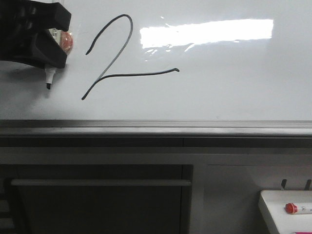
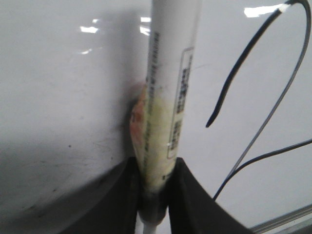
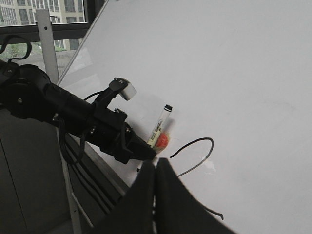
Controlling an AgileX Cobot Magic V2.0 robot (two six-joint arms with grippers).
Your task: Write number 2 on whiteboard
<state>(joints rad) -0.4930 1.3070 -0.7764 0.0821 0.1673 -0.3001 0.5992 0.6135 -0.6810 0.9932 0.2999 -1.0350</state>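
from where i sit, the writing looks finished. the number 2 [image 1: 127,58] stands on the whiteboard [image 1: 234,92] with a curved top, a long slanting stroke and a wavy tail running out to the right, all joined with no gaps i can find. it sits left of the bright glare, above the grey ledge [image 1: 156,129].

my left gripper [image 1: 56,41] is clamped on the marker [image 2: 168,97], jaws tight on either side of the barrel in the left wrist view. the marker's tip [image 1: 48,86] points down, off to the left of the figure and well apart from its strokes. i can't tell whether the tip touches the board or hangs just off it.

my right gripper [image 3: 156,195] shows its two fingers pressed together with nothing between them, so i read it as closed and empty.

what's left, i judge, is only pulling the left arm away and perhaps parking the marker. a small tray [image 1: 278,204] with a red-capped marker [image 1: 297,208] sits low on the right.
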